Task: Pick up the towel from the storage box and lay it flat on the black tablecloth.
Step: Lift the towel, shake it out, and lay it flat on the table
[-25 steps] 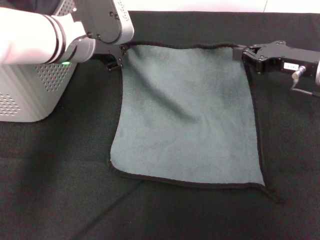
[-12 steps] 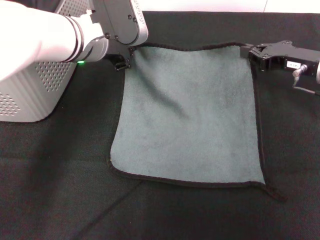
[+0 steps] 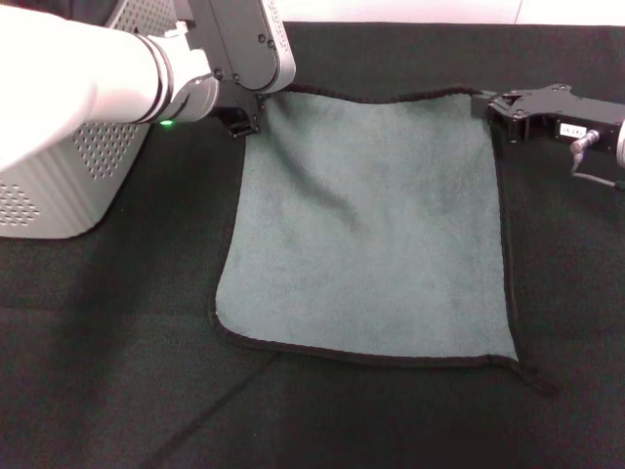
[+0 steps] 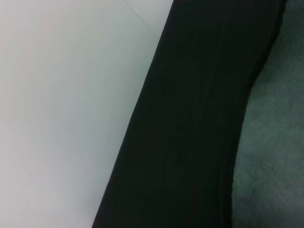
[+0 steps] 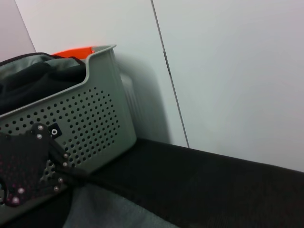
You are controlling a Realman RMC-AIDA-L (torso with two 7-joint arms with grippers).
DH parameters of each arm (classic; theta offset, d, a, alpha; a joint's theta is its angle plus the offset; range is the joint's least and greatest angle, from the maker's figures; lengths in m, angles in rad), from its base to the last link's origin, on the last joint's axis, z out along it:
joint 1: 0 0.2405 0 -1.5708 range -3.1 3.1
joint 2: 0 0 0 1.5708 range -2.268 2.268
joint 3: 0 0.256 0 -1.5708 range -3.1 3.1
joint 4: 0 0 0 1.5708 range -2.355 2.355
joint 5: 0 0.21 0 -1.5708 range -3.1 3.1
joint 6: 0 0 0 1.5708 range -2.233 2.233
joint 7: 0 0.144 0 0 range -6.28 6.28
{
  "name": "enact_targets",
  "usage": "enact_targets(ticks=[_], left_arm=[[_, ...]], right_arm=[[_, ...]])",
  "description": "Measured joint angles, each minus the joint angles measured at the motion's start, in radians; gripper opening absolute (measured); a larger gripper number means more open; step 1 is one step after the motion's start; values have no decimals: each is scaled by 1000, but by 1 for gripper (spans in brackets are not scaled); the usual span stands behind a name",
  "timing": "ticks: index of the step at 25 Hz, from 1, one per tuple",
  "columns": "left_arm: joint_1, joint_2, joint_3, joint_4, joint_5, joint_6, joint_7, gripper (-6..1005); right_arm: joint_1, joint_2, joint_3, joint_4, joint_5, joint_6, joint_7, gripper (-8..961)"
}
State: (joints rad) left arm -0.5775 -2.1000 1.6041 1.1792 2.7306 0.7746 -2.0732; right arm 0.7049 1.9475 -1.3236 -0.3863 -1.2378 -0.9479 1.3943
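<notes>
The grey-green towel (image 3: 371,225) lies spread on the black tablecloth (image 3: 117,371), dark edging all round, with a soft crease running down from its far left corner. My left gripper (image 3: 249,122) is at that far left corner and my right gripper (image 3: 488,103) is at the far right corner. Both hold the far edge stretched between them. The light grey storage box (image 3: 59,186) stands left of the towel. The left wrist view shows the towel (image 4: 275,142) beside the tablecloth (image 4: 190,118). The right wrist view shows the box (image 5: 90,118) and the left gripper (image 5: 28,166).
Other folded cloths, orange and grey-green (image 5: 38,76), lie inside the box. A white wall (image 5: 228,71) stands behind the table's far edge. The right arm's cable (image 3: 586,176) hangs at the far right.
Both grippers have moved a little to the right and nearer the front, taking the towel's far edge with them. The near edge has stayed where it was.
</notes>
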Motion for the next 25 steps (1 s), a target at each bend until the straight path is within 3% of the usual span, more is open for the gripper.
enact_targets(ticks=[20, 25], left_arm=[[-3, 0, 2, -32, 0, -37, 1, 54], [8, 1, 19, -32, 0, -56, 4, 90]], right_arm=[[-9, 10, 9, 3, -6, 6, 0, 8], [-11, 11, 10, -6, -10, 25, -2, 83]])
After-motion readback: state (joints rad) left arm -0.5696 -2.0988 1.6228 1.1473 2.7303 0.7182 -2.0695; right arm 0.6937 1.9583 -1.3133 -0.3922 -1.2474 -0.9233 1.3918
